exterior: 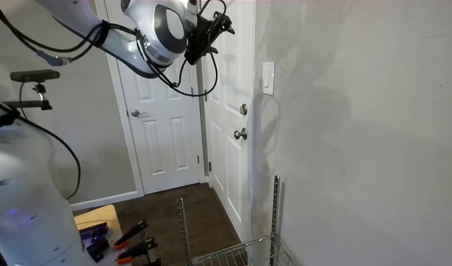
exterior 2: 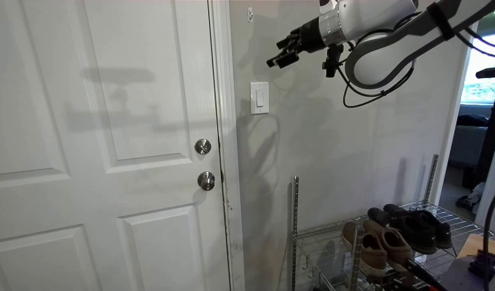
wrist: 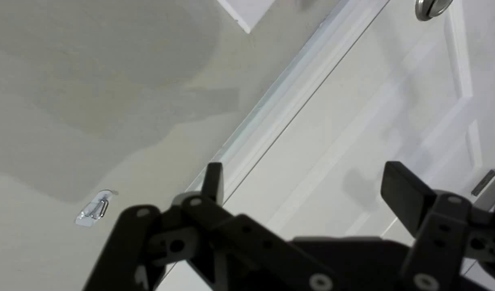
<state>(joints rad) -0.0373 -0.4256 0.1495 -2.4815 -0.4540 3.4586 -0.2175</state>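
Observation:
My gripper (exterior: 223, 40) is black, open and empty, raised in the air in both exterior views (exterior 2: 276, 54). In the wrist view its two fingers (wrist: 304, 173) stand wide apart with the white door (wrist: 332, 133), its frame and the grey wall behind them. The gripper appears nearest the grey wall, above and beside a white light switch (exterior 2: 259, 98), also seen in an exterior view (exterior: 268, 78). The switch plate's corner (wrist: 251, 12) shows at the top of the wrist view. A small clear-and-metal hook (wrist: 94, 208) is on the wall, also in an exterior view (exterior 2: 250, 15).
The white door has a round knob (exterior 2: 206, 180) and a deadbolt (exterior 2: 203, 146). A metal wire rack (exterior 2: 295, 206) stands by the wall with brown shoes (exterior 2: 373, 246) and black shoes (exterior 2: 417, 228). Clamps (exterior: 137, 247) lie near the arm's base. A camera (exterior: 34, 75) stands behind the arm.

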